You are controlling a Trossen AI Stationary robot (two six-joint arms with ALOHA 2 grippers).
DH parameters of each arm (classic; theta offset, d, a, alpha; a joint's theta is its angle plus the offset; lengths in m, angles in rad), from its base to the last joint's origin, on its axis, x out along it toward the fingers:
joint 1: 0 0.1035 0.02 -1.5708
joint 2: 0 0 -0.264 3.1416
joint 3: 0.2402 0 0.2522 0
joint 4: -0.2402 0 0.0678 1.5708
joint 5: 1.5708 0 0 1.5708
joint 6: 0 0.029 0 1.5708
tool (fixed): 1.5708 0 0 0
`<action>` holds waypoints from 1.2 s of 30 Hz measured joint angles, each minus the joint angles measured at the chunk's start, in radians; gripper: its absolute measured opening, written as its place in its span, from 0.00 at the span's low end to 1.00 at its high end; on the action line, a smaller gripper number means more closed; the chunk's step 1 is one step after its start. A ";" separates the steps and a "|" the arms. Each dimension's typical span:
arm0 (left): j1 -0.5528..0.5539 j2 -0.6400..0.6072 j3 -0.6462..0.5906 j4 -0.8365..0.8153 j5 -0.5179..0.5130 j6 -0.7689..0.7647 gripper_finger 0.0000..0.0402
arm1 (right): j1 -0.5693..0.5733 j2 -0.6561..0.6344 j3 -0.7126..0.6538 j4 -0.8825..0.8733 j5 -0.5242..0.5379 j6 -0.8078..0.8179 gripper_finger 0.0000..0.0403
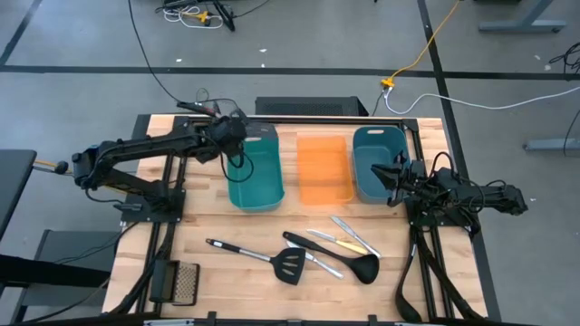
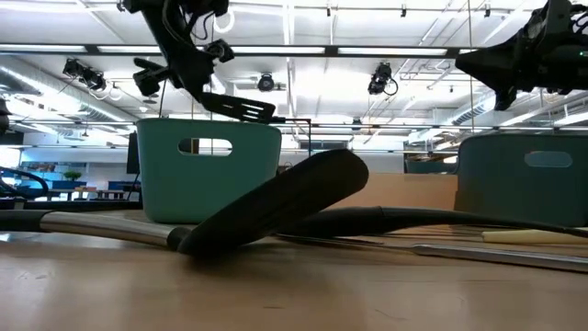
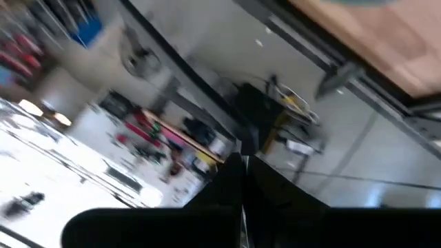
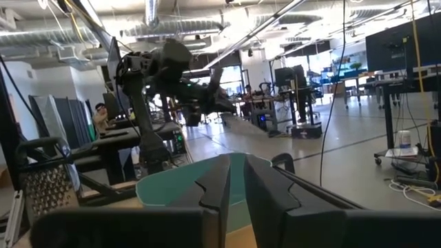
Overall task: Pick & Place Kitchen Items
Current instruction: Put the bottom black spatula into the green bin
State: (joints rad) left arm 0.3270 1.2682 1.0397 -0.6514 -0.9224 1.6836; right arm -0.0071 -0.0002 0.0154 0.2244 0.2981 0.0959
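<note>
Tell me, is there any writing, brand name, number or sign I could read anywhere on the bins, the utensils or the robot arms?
None can be read in any view.
The teal bin, the orange bin and the second teal bin: plain walls, no label showing.
The slotted spatula, ladle and grater: no marks visible.
Colourful shapes in the room behind, in the left wrist view: too blurred to tell whether they carry text.

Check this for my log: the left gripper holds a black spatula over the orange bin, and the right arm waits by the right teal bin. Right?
Not quite. The left gripper holds the spatula over the left teal bin, not the orange bin; the high view shows it. The right gripper does wait by the right teal bin.
</note>
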 joint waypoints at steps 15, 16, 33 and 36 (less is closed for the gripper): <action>-0.016 0.028 -0.003 -0.029 0.067 0.103 0.01 | 0.000 0.000 0.000 -0.001 0.000 0.000 0.14; -0.017 0.034 -0.013 -0.024 0.065 0.110 0.01 | 0.000 0.000 0.000 -0.001 0.000 0.000 0.14; -0.047 0.074 -0.187 0.132 0.052 0.193 0.01 | 0.000 0.000 0.000 -0.001 0.000 -0.003 0.14; -0.073 0.074 -0.193 0.165 0.067 0.202 0.01 | 0.000 0.000 0.000 0.000 0.000 -0.003 0.14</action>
State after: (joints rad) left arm 0.2541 1.3426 0.8466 -0.4863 -0.8554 1.8851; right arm -0.0069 -0.0002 0.0154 0.2241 0.2985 0.0925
